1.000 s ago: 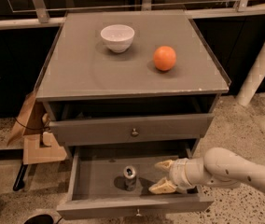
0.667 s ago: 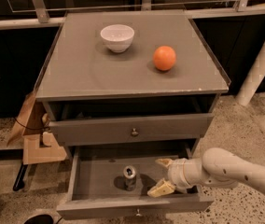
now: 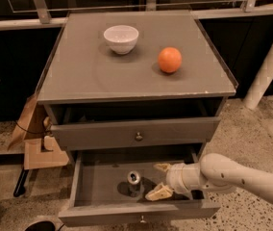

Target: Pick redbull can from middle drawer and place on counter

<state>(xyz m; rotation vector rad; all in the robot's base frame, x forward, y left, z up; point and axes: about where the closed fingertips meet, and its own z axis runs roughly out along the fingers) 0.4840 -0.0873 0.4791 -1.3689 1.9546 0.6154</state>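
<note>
The redbull can (image 3: 134,182) stands upright inside the open middle drawer (image 3: 103,183), its shiny silver top showing. My gripper (image 3: 160,180) is inside the drawer just right of the can, open, with one yellowish finger (image 3: 162,167) behind and the other in front, not touching the can. The white arm reaches in from the lower right. The counter (image 3: 88,71) is the grey top slab of the cabinet above.
A white bowl (image 3: 121,38) and an orange (image 3: 169,60) sit on the counter. The upper drawer (image 3: 136,134) is pulled out slightly above the can. A cardboard box (image 3: 35,138) lies on the floor at left; a white post (image 3: 271,66) stands at right.
My gripper has moved a little left inside the drawer, closer to the can. The can has not moved.
</note>
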